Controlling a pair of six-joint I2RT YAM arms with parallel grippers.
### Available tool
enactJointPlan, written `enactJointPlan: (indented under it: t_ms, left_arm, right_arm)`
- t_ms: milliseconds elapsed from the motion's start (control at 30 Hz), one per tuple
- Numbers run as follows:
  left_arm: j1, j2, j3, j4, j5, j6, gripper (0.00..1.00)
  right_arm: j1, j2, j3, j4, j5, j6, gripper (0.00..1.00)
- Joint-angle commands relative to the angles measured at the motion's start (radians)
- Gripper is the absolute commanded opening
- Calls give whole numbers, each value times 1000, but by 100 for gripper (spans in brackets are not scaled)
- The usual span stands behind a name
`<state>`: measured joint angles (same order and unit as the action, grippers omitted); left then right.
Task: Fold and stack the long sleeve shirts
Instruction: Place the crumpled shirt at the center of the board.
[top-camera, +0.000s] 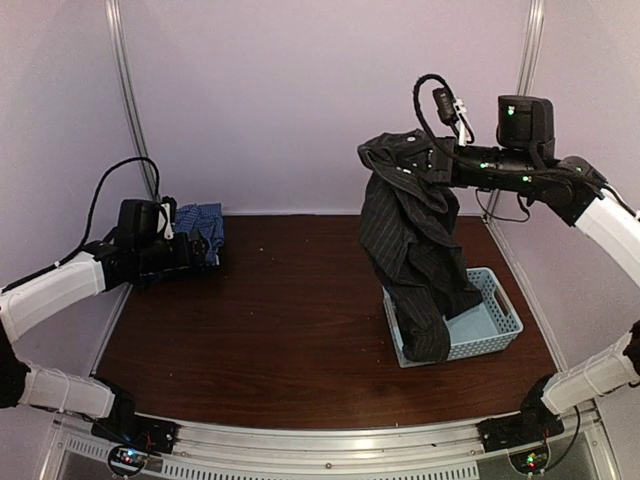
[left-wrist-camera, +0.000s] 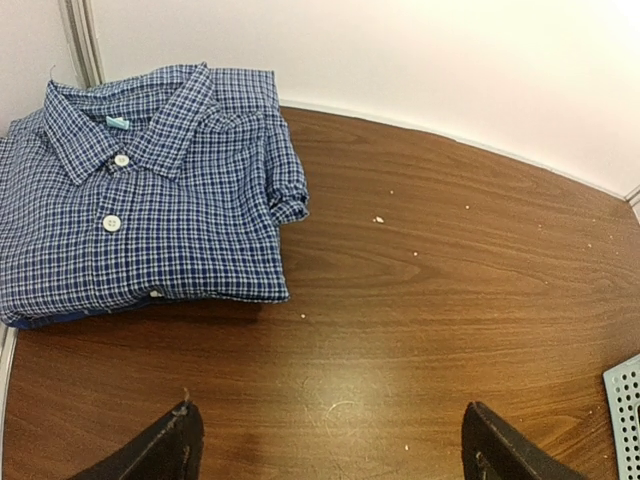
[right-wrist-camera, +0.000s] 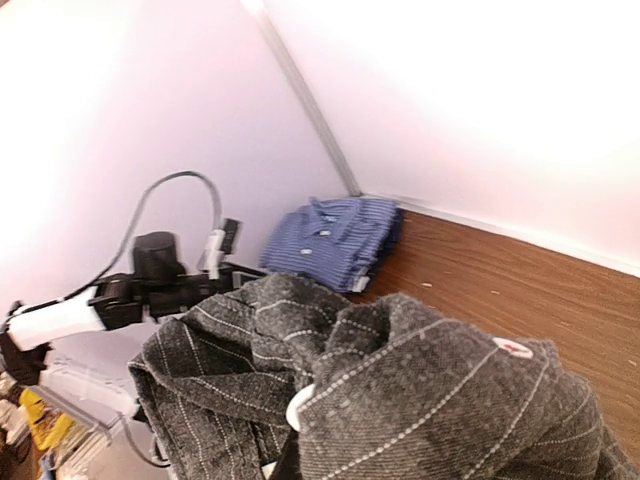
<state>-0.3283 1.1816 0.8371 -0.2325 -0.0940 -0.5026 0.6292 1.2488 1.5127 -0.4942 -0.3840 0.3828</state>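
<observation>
High over the right side of the brown table (top-camera: 290, 310), the right gripper (top-camera: 418, 163) is clamped tight on a bunch of the black pinstriped shirt (top-camera: 410, 250). It hangs down in a crumpled column, its lower end draped into and over the near rim of the light blue basket (top-camera: 497, 325), and a small red tag (right-wrist-camera: 515, 348) shows on the cloth near the wrist. At the far left corner, the blue checked shirt (left-wrist-camera: 150, 210) lies folded flat with its buttoned collar on top, and the left gripper (left-wrist-camera: 328, 425) hovers near it with jaws spread wide, holding nothing.
</observation>
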Motion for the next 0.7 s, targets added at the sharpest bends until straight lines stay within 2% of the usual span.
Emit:
enactJointPlan:
  t_ms: [0, 133, 267, 467, 667]
  left_arm:
    - [-5, -4, 33, 51, 2, 5, 91]
    - [-5, -36, 12, 61, -16, -6, 91]
    - [-5, -70, -16, 61, -62, -11, 91]
    - [-5, -93, -44, 58, -92, -15, 91]
    - [-5, -108, -63, 74, -64, -19, 91]
  right_arm:
    - [146, 141, 185, 150, -198, 17, 0]
    - [256, 303, 410, 181, -305, 21, 0]
    - [311, 416, 566, 218, -410, 43, 0]
    - [305, 473, 651, 345, -480, 131, 0]
    - [227, 543, 646, 392, -491, 225, 0]
